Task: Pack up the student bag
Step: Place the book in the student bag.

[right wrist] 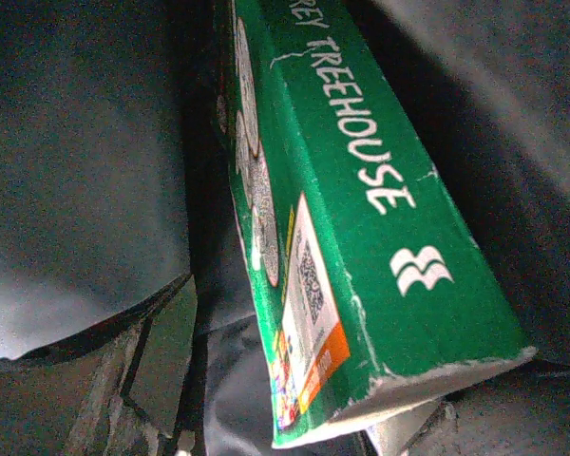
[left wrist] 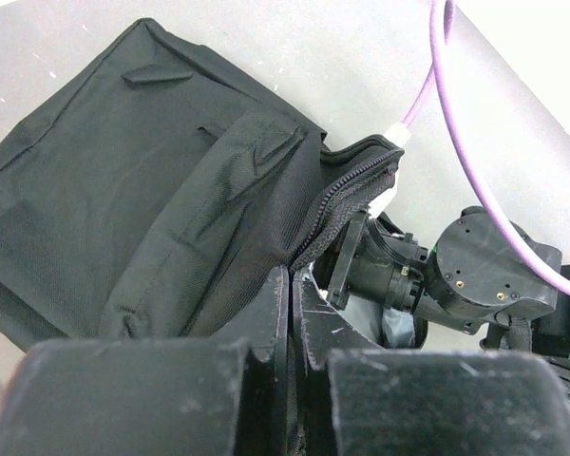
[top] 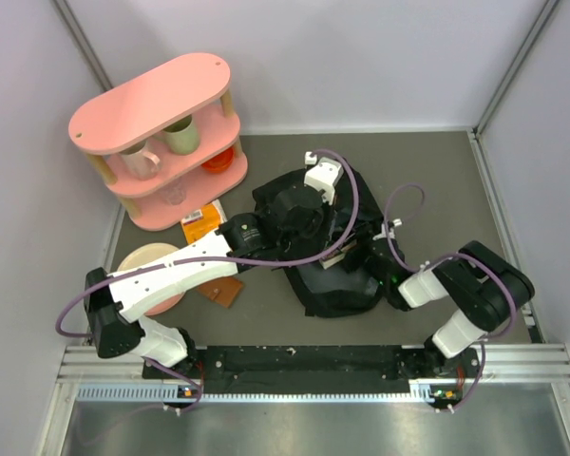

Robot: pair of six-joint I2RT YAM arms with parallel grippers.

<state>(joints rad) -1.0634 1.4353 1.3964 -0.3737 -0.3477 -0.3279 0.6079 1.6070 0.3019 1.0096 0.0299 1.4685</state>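
The student bag (top: pixel 328 275), black and floppy, lies in the middle of the table. In the left wrist view my left gripper (left wrist: pixel 299 290) is shut on the bag's fabric edge beside the open zip (left wrist: pixel 347 195), holding the mouth up. My right arm (top: pixel 427 280) reaches into that opening (left wrist: pixel 475 275). Inside the bag a green book (right wrist: pixel 361 218) with "TREEHOUSE" on its spine stands on edge between the fingers of my right gripper (right wrist: pixel 294 380). That gripper is open: its left finger (right wrist: pixel 142 351) stands clear of the book, and the right finger is mostly hidden behind it.
A pink two-tier shelf (top: pixel 161 104) at the back left holds a green mug (top: pixel 182 135) and a pale mug (top: pixel 141 160). In front of it lie an orange book (top: pixel 201 223), a pink plate (top: pixel 142 258) and a brown item (top: pixel 223 290). Walls close in on both sides.
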